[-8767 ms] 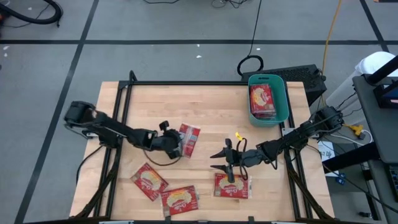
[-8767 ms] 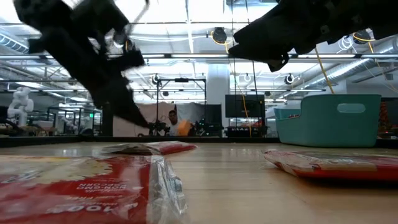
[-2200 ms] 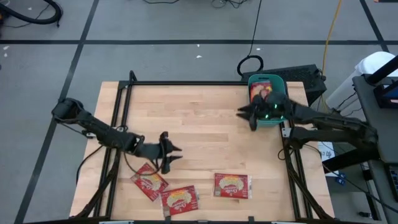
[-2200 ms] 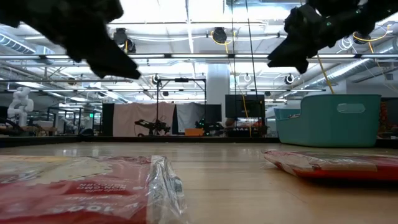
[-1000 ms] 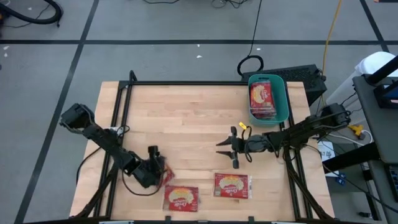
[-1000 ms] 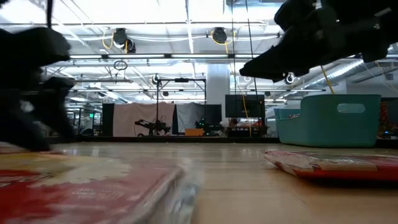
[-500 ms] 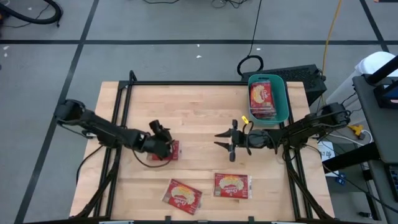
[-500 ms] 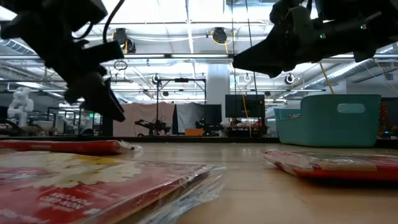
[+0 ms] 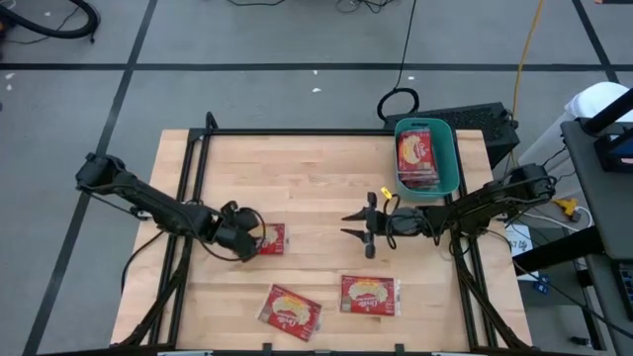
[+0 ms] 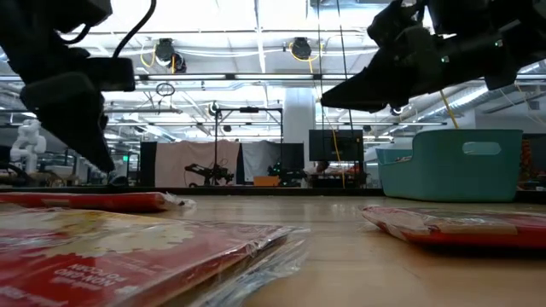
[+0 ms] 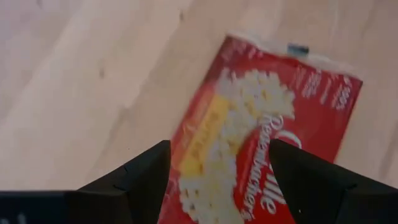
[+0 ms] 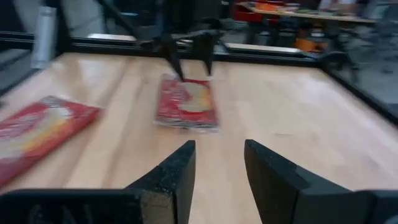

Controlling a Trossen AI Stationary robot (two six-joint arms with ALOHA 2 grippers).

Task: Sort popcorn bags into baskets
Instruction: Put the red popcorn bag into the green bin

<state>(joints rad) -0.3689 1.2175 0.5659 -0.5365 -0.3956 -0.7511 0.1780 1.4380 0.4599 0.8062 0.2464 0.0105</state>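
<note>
Three popcorn bags (image 9: pixel 268 239) lie on the table; the left gripper (image 9: pixel 249 240), fingers spread, should straddle the nearest squarely before pinching, while the right gripper (image 9: pixel 358 230) waits spread near the basket (image 9: pixel 452 161)

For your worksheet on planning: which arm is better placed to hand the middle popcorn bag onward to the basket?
Right: its open gripper faces the middle popcorn bag and is nearer the basket. The left gripper is beside that bag.

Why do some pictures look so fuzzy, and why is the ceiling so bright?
In the left wrist view the popcorn bag is smeared but its large lettering readable. In the right wrist view everything is soft, even the bag mid-table. In the low view the ceiling lights glare white and both arms are dark silhouettes. The high view is sharp and evenly lit.
</note>
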